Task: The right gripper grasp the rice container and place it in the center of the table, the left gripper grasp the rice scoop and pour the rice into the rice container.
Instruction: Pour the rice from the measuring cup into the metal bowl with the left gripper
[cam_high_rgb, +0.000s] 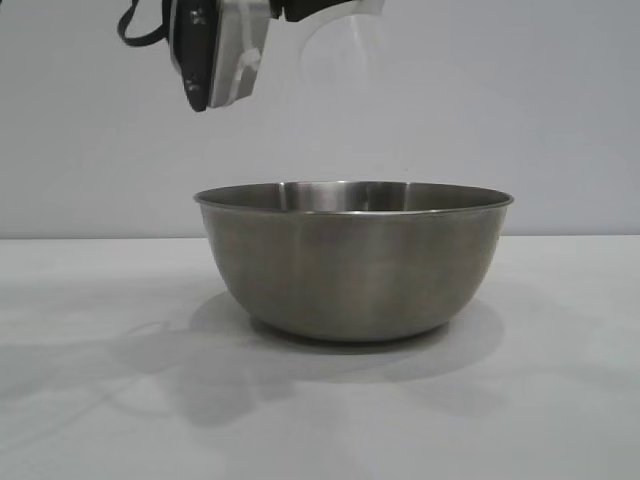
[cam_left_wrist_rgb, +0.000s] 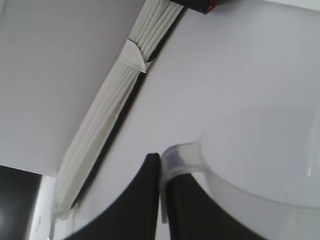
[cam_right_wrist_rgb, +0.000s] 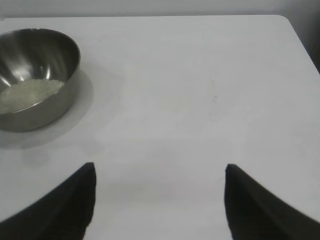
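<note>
Exterior view: the rice container stands at frame centre on the tabletop. At the upper edge the rice scoop hangs above the container's rim, tipped on its side, carried by the left arm entering at upper left. The coming move turns on this: the scoop's mouth lies over the container's opening, so any grains left would likely fall inside.

Left wrist view: the left end effector is clamped on the scoop's handle.

Right wrist view: the right end effector holds nothing, jaws spread, well apart from the container at upper left. Only here does the rice show, heaped inside.
</note>
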